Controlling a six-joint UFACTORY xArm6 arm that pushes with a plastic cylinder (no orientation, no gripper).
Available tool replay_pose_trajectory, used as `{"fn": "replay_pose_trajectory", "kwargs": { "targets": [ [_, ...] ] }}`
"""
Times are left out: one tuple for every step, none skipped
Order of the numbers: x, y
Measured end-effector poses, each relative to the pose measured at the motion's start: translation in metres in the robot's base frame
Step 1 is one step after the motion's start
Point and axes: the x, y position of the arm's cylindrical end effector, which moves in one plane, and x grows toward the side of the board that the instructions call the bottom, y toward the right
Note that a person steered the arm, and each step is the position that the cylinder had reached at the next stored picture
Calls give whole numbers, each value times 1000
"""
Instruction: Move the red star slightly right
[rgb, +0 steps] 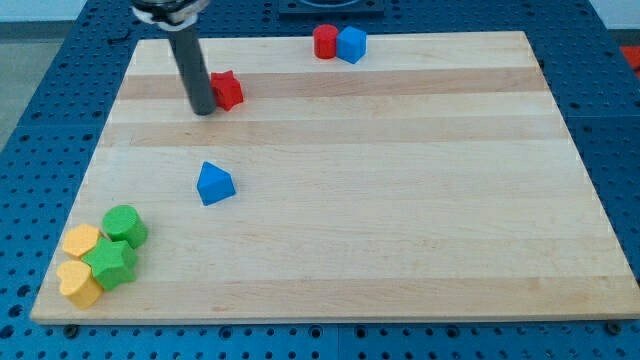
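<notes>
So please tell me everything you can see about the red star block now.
The red star is a small, chunky block of plain matte red with short blunt points, lying flat on the wooden board near the view's top left. My tip stands right at its left side, seemingly touching it. No other block touches it; the blue triangle lies well below.

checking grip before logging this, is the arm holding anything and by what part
Nothing is held. My tip only rests against the view's left side of the red star.
</notes>
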Motion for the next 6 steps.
{"fn": "replay_pose_trajectory", "kwargs": {
  "targets": [
    [-13, -26],
    [-42, -4],
    [-47, 50],
    [-47, 62],
    [-44, 11],
    [-15, -14]
  ]
}}
